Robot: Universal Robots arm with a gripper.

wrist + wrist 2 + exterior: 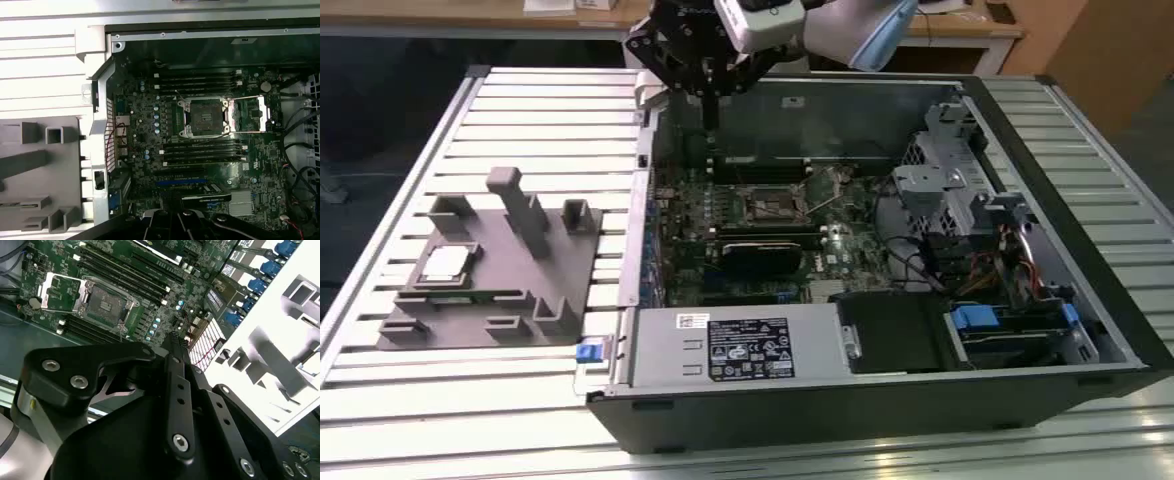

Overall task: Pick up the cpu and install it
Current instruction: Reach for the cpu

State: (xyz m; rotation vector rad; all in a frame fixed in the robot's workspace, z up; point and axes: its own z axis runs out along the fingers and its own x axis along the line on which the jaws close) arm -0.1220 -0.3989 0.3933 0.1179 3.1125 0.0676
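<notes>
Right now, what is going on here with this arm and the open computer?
One robot arm works over an open computer case on a slatted table. In the exterior view its gripper hangs above the far side of the case. The cpu lies on the grey fixture at the exterior view's left, apart from the gripper. The socket on the motherboard stands open and empty, so the cpu is not yet picked up or installed.
</notes>
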